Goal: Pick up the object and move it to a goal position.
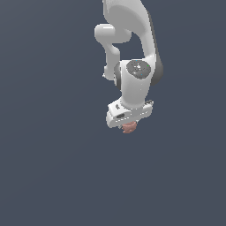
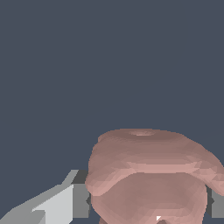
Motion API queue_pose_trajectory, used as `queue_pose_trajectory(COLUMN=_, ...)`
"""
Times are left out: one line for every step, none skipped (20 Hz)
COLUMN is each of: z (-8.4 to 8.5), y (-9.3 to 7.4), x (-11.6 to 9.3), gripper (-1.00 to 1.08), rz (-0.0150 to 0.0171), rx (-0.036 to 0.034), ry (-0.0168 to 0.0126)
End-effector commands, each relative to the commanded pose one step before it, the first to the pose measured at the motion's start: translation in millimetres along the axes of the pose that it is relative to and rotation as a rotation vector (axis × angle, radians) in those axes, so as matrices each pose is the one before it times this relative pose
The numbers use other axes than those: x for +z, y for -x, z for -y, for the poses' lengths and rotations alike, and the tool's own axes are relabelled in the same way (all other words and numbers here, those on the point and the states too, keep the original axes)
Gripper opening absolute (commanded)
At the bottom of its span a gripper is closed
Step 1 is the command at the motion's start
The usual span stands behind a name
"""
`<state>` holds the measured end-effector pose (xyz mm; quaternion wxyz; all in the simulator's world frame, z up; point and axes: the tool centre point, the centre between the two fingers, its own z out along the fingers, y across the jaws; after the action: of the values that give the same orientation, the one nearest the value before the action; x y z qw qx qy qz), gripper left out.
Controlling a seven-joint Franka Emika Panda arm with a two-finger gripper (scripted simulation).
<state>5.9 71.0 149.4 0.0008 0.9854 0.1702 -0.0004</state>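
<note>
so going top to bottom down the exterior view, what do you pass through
white arm → grey-capped wrist joint → hand → salmon-pink object, peeking out just under the hand, then only the plain dark background.

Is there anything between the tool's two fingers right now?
Yes. In the wrist view the pink object sits between the tool's fingers; the exterior view shows it just under the tool.
</note>
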Motion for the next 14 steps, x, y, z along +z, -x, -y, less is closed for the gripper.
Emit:
queue_pose_trajectory(z=7.21, y=12.96, x=-16.72, gripper=-1.00, rz=-0.00029, rx=0.00001, ry=0.00047)
queue_pose_trajectory(z=2.84, y=5.02, x=-6.67, gripper=-1.00, rz=0.00000, rx=0.00000, ry=0.00000)
queue_pose_trajectory(z=2.85, y=5.03, x=-6.70, gripper=-1.00, rz=0.00000, rx=0.00000, ry=0.00000)
queue_pose_trajectory(z=2.86, y=5.03, x=-6.73, gripper=-1.00, rz=0.00000, rx=0.00000, ry=0.00000)
queue_pose_trajectory(z=2.87, y=5.03, x=-6.76, gripper=-1.00, rz=0.00000, rx=0.00000, ry=0.00000)
queue_pose_trajectory(z=2.88, y=5.03, x=-6.78, gripper=-1.00, rz=0.00000, rx=0.00000, ry=0.00000)
queue_pose_trajectory(z=3.01, y=5.01, x=-6.81, gripper=-1.00, rz=0.00015, rx=0.00004, ry=0.00067)
queue_pose_trajectory(z=2.91, y=5.03, x=-6.85, gripper=-1.00, rz=0.00000, rx=0.00000, ry=0.00000)
queue_pose_trajectory(z=2.92, y=5.03, x=-6.88, gripper=-1.00, rz=0.00000, rx=0.00000, ry=0.00000)
queue_pose_trajectory(z=2.93, y=5.03, x=-6.92, gripper=-1.00, rz=0.00000, rx=0.00000, ry=0.00000)
queue_pose_trajectory(z=2.95, y=5.03, x=-6.95, gripper=-1.00, rz=0.00000, rx=0.00000, ry=0.00000)
queue_pose_trajectory(z=2.96, y=5.03, x=-7.00, gripper=-1.00, rz=0.00000, rx=0.00000, ry=0.00000)
queue_pose_trajectory(z=2.98, y=5.03, x=-7.05, gripper=-1.00, rz=0.00000, rx=0.00000, ry=0.00000)
queue_pose_trajectory(z=2.87, y=5.08, x=-7.16, gripper=-1.00, rz=-0.00022, rx=-0.00005, ry=-0.00065)
